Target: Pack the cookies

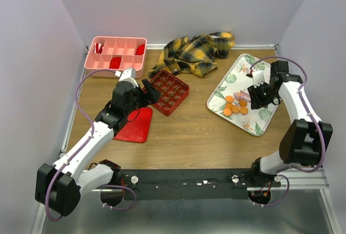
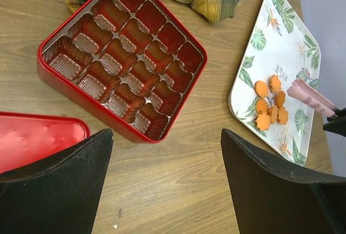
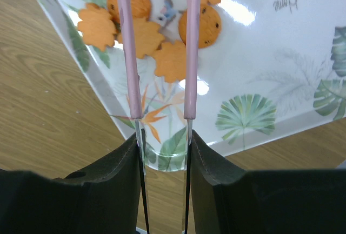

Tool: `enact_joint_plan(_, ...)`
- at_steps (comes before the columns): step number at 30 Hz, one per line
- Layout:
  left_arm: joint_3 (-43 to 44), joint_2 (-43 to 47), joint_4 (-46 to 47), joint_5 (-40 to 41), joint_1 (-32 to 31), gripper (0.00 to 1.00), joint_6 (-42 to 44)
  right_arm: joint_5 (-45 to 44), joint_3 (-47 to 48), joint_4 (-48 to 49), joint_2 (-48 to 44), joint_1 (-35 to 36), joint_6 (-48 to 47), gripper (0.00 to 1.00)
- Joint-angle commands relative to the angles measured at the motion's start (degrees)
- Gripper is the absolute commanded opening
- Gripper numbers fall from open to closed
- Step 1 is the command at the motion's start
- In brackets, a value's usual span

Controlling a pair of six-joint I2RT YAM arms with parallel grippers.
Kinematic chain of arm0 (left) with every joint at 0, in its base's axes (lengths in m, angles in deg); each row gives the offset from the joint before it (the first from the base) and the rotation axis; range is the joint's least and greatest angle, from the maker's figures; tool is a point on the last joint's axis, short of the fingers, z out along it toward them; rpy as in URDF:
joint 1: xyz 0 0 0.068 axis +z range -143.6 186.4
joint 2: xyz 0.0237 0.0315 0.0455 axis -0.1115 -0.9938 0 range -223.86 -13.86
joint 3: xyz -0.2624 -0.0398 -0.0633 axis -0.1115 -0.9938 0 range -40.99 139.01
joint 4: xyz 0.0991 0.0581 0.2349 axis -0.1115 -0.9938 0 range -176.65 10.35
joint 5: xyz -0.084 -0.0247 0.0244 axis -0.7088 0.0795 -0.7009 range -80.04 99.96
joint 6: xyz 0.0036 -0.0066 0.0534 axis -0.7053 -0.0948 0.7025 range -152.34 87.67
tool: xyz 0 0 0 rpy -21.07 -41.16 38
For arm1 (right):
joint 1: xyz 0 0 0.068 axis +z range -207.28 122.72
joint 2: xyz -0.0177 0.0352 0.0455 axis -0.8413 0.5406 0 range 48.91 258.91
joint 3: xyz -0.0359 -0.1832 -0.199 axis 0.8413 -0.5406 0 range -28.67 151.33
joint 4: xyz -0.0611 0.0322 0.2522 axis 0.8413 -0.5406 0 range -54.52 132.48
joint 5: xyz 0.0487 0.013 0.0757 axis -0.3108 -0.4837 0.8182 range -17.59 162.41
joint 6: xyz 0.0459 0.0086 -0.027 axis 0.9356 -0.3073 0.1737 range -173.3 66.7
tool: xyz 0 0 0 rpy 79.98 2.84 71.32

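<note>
Several small orange cookies (image 1: 235, 106) lie in a cluster on the leaf-patterned tray (image 1: 238, 74) at the right. My right gripper (image 1: 254, 96) is shut on pink tongs (image 1: 241, 96). In the right wrist view the tongs' two arms (image 3: 130, 55) reach out over the cookies (image 3: 97, 26), with nothing between their tips. The red gridded box (image 1: 169, 91) sits mid-table with its cells empty (image 2: 121, 55). My left gripper (image 1: 148, 91) hovers at the box's near-left side. It is open wide (image 2: 166, 136) over bare wood, holding nothing.
The box's red lid (image 1: 135, 126) lies flat under my left arm. A pink divided bin (image 1: 116, 55) with dark red pieces stands at the back left. A yellow plaid cloth (image 1: 197, 50) is bunched at the back centre. Walls close in on three sides.
</note>
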Motion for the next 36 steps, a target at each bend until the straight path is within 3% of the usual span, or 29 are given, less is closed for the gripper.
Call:
enact_joint_plan(1,-2.5,3.0,-0.1,0.6,0.4,0.9,0.5,-6.5,3.1,0.3,4.5,-1.2,-2.4,0.44)
enact_joint_plan(13,-5.0,4.7,0.7,1.0,0.6,0.91,-0.5,-6.5,7.6,-0.8,11.0,-1.4,-3.0,0.47)
enact_joint_plan(36,-5.1,2.6,2.2,0.0,0.8,0.9,-0.9,-6.6,7.1,0.5,13.9,0.4,-2.9,0.5)
